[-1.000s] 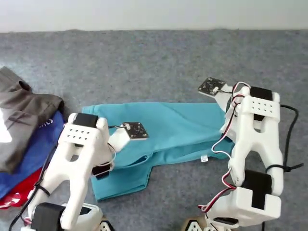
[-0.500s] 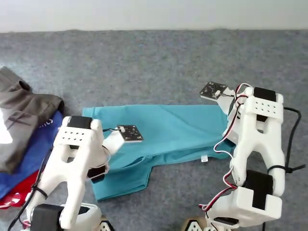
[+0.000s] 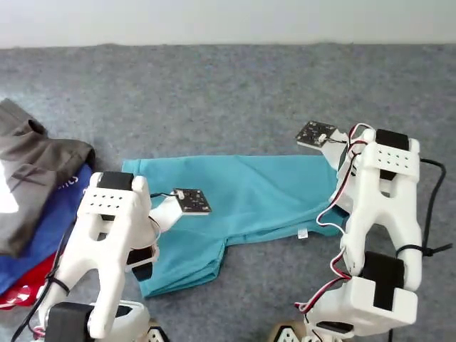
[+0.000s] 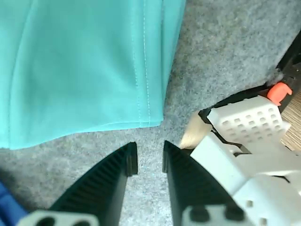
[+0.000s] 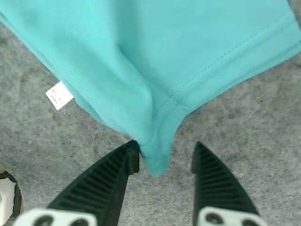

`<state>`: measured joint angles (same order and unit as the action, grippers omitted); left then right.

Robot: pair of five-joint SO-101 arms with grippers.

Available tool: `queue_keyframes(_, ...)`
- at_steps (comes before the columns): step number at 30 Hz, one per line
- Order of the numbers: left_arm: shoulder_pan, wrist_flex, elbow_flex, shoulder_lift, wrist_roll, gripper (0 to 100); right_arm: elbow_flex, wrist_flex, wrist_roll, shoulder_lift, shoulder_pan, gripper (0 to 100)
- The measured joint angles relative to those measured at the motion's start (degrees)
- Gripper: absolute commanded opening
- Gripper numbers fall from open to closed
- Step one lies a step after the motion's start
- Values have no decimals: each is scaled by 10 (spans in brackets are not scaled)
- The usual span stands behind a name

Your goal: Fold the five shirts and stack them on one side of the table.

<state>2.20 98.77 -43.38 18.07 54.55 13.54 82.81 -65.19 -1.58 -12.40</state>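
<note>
A teal shirt (image 3: 256, 192) lies partly folded across the middle of the grey table (image 3: 214, 92), with a doubled flap at its front left. My left arm (image 3: 114, 214) stands over that flap. The left gripper (image 4: 149, 157) is open by a narrow gap, just off the teal hem (image 4: 141, 94), with bare table between its fingers. My right arm (image 3: 377, 185) stands at the shirt's right end. The right gripper (image 5: 162, 157) is open, with a folded corner of the teal shirt (image 5: 164, 47) lying between its fingertips.
A pile of shirts sits at the table's left edge: grey (image 3: 28, 171) on top, blue (image 3: 60, 214) and red (image 3: 21, 288) beneath. A white label (image 3: 302, 234) pokes out of the teal shirt's front edge. An arm's base (image 4: 244, 122) is near the left gripper.
My left arm has drawn back to the left and toward the front edge of the table. The right arm shifted slightly at first, then kept still. The teal shirt lies much as before.
</note>
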Motion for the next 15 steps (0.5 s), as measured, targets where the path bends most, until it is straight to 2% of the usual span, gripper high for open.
queue_keyframes(8,-3,4,81,0,-39,98,-13,4,5,28,0,206)
queue_keyframes(12,-25,4,166,0,-79,76,-69,3,56,53,0,205)
queue_keyframes(15,-36,-25,227,0,-156,20,-93,-19,123,52,7,204)
